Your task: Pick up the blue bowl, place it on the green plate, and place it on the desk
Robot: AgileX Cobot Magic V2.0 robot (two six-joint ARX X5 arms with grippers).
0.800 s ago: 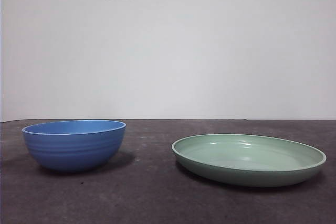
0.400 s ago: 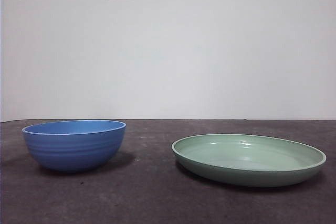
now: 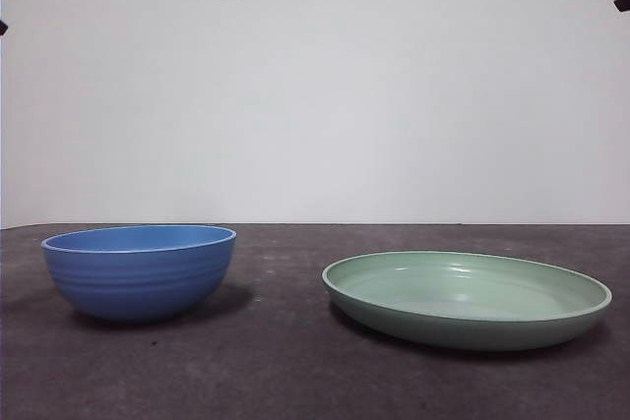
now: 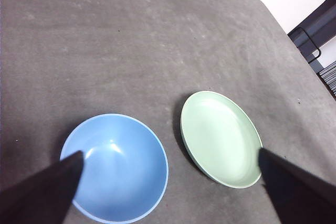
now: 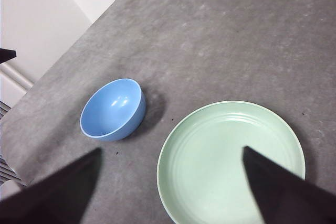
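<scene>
Looking at it: nothing's been grabbed yet, both dishes sit alone on the desk (image 3: 285, 361).
Blue bowl: the blue bowl (image 3: 139, 270) stands upright on the desk, off to one side of the plate, empty, nothing touching it.
Green plate: the green plate (image 3: 467, 298) lies flat beside the bowl, a clear gap of bare tabletop between them, also empty.
What changed: half a second ago the front view had a chunky dark tip at each top corner; now they're just slivers at the side edges, a bit lower down. The bowl and plate haven't budged.
Left gripper: the left gripper (image 4: 168, 190) hangs well above the desk, jaws spread wide, holding nothing. One jaw lines up over the bowl's edge, the other past the plate's far rim.
Right gripper: the right gripper (image 5: 170, 182) is also up high and spread apart, empty, looking down mostly on the plate.
What it means: my guess is the arms are only repositioning and the pick hasn't started. The left one looks best placed for the bowl.
Next move: it needs to come down and catch the bowl's rim. That's a thin curved edge, so a sloppy pinch could tip it.
</scene>
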